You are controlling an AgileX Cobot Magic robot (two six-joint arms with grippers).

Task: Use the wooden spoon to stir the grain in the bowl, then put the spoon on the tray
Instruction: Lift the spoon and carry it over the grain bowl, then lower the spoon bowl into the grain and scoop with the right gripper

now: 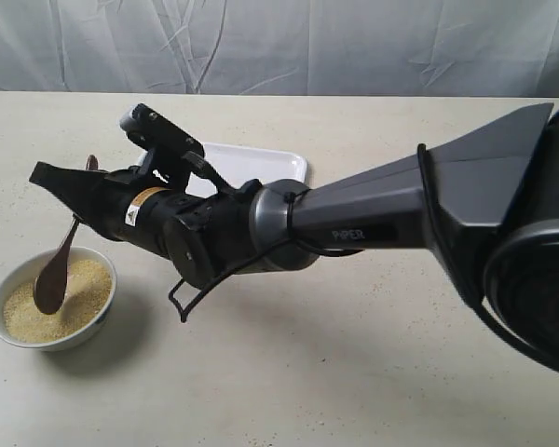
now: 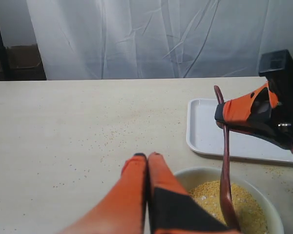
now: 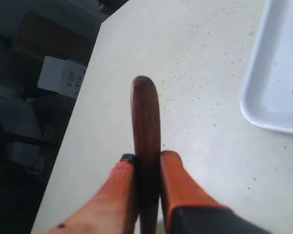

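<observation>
Gripping the wooden spoon (image 1: 54, 270) high on its handle, the right gripper (image 1: 56, 183) reaches across to the left side. The spoon head is down in the grain (image 1: 79, 303) inside the bowl (image 1: 37, 343), with the tray (image 1: 261, 163) behind and apart. Left wrist view: left gripper (image 2: 147, 158) pressed together, empty, near the bowl. Right wrist view: jaws clamped on the handle, its end poking out beyond them. Spoon looks light, stiff and polished, so likely slick; the upper-handle hold suits it. Grain is loose and spills easily.
</observation>
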